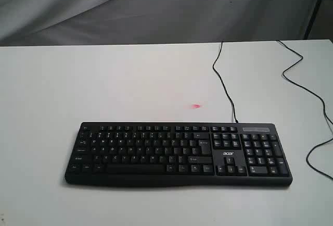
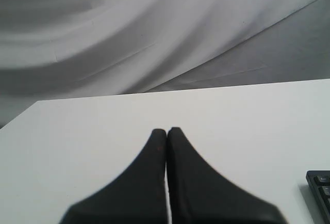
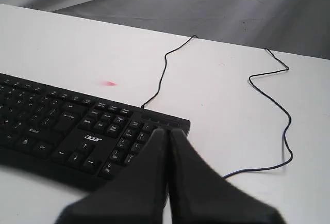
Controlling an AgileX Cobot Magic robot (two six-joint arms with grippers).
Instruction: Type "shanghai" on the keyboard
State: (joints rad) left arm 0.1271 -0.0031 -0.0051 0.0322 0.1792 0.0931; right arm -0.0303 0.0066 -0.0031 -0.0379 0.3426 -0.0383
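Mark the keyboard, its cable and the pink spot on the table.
keyboard [image 1: 178, 154]: exterior view, on the keys near its middle.
cable [image 1: 222, 88]: exterior view, midway along the stretch behind the keyboard.
pink spot [image 1: 196, 106]: exterior view, centre of the spot.

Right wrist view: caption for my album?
Shut right gripper aimed at the keyboard number pad, cable trailing across the table.

- I see the keyboard [image 1: 177, 153] lying flat on the table [image 1: 78, 80], toward its near edge, with the number pad at the right end.
- Its cable [image 1: 221, 83] runs from the back edge to the table's far edge.
- A small spot [image 1: 196, 106] sits just behind the keyboard, left of that cable.
- A second cable [image 1: 307, 80] winds across the table to the right of the keyboard.
- My right gripper [image 3: 166, 131] is by the number-pad end.
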